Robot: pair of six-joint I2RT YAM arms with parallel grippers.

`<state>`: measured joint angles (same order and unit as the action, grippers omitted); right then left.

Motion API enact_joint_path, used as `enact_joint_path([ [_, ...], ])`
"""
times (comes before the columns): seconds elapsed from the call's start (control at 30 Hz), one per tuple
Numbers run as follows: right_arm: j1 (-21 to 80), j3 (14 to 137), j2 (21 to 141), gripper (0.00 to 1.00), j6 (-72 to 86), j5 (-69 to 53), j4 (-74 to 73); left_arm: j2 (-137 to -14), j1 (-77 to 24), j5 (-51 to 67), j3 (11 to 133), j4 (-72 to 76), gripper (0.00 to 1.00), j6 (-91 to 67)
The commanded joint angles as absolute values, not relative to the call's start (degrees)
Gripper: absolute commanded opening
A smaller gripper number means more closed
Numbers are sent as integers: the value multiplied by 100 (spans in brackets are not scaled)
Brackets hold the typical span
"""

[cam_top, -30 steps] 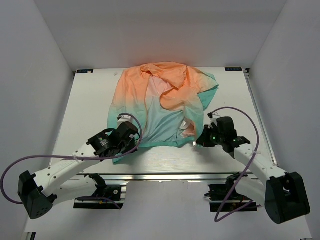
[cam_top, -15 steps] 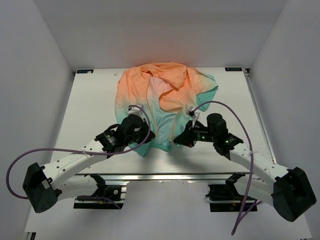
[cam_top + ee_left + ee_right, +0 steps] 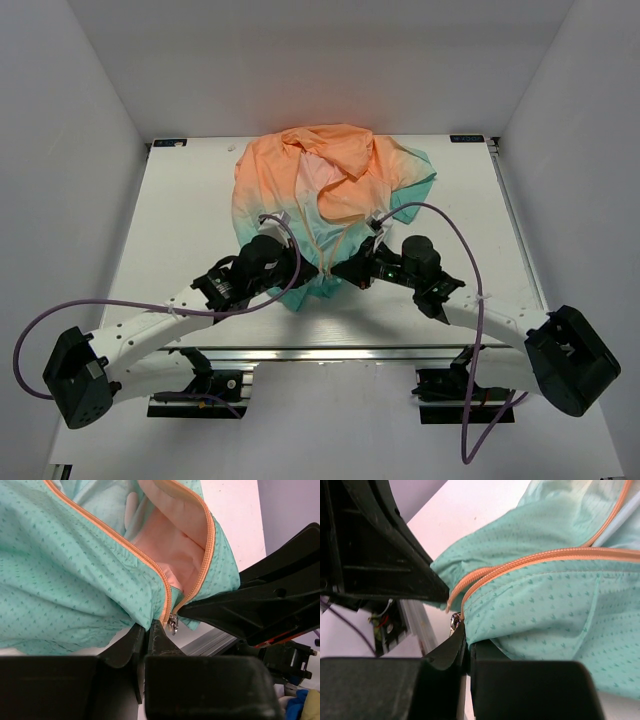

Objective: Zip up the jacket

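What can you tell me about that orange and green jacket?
The jacket lies crumpled on the white table, peach-orange at the far end fading to teal near the arms. Thin fabric with tiny printed marks, pale pink lining. Its orange zipper gapes open, the metal slider at the bottom. Both arms' jaws are shut on the hem beside it.

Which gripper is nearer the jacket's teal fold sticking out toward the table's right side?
Right. The right gripper grips the jacket diagonally below that teal fold; the left gripper is farther left.
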<state>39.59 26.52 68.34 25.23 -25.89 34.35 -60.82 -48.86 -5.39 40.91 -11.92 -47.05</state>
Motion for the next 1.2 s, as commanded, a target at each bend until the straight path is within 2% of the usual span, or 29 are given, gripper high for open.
enact_joint_path([
  [0.0, 4148, 2654, 6671, 0, 2522, -1794, 4096, -5950, -4896, -474, 4104, -905, 0, -4781],
  [0.3, 4710, 2610, 6372, 0, 2417, -372, 3744, -5880, -4913, -843, 4043, -914, 0, -5158],
  [0.7, 5335, 2531, 6258, 0, 2294, 843, 3700, -5862, -5106, -1810, 4131, -1037, 0, -5669],
  [1.17, 5563, 2601, 6363, 0, 2408, 1073, 3762, -6073, -5396, -2197, 4289, -1037, 0, -5774],
])
